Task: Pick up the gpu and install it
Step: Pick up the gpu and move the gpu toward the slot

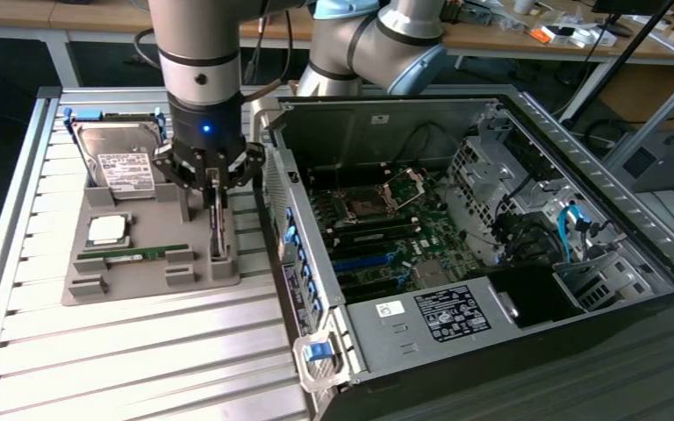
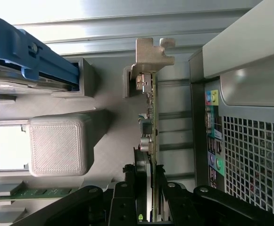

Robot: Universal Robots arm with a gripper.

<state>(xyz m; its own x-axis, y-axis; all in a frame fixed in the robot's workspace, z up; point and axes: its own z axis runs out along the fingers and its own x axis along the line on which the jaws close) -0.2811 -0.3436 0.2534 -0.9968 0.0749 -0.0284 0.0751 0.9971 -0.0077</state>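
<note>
Got the pincer (image 1: 211,180) down over the grey holder tray (image 1: 89,288) on the slatted bench (image 1: 138,351), closed onto the gpu (image 1: 218,230) from both sides. Easiest to check from the wrist view: black fingers (image 2: 140,193) pressed against either face of the card, gripping it near one end. Standing upright on its long thin edge, green board edge-on to the wrist camera, small components dotted along it, silver bracket (image 2: 152,56) at the end away from the grip, tucked right against a tray post. Looks seated in its tray slot rather than lifted, though honestly hard to call from either angle. Sharing the tray with it: a hard drive (image 1: 120,158) with a white label at the far end, a CPU (image 1: 109,230) in the middle, a green memory stick (image 1: 138,253) standing on its long edge just in front of that, all apart from the card. Just beside the tray, toward the exterior view's right, an open computer case (image 1: 349,140) lying on its side, motherboard (image 1: 396,226) exposed and facing up, blue tabs (image 1: 304,263) along the near edge. Not yet fitted in there.
</note>
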